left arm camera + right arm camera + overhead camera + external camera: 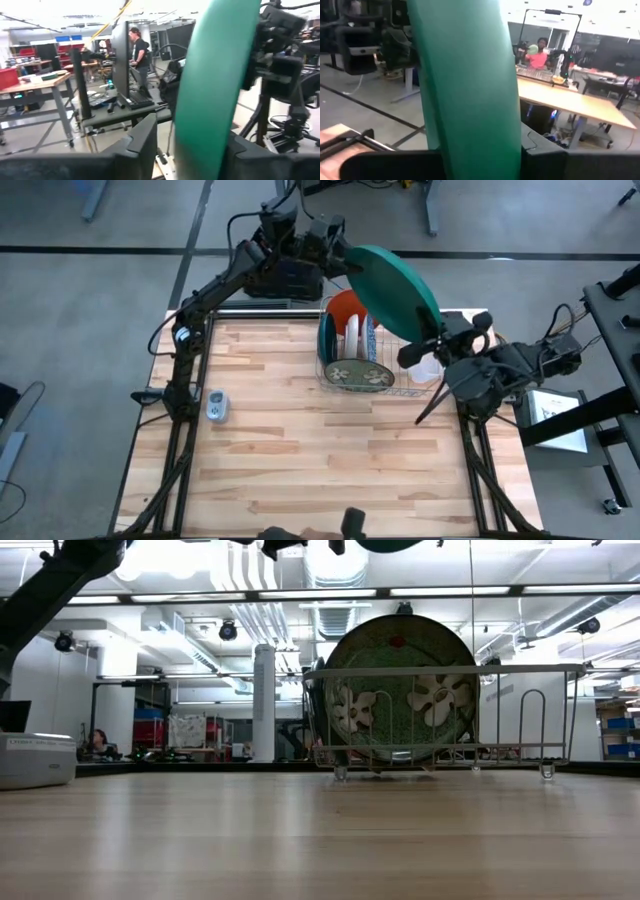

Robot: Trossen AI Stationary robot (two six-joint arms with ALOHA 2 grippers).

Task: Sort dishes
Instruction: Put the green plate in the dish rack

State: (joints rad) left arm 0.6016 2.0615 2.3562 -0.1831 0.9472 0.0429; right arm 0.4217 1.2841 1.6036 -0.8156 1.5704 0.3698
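Green plate (395, 290): held in the air above the wire rack (372, 385) at the table's far edge, right gripper (432, 340) pinching its rim, left gripper letting go of the opposite side. Already racked: floral plate (360, 374), orange dish (345, 305), white dishes (353, 340). Remaining, by judgement: slot the green plate into the rack. Table (300, 470) otherwise holds a small electronic device, near left.

Robotics lab, exposed ceiling ducts (270, 615), workbenches (570, 102), monitor (120, 60), concrete floor (90, 290)
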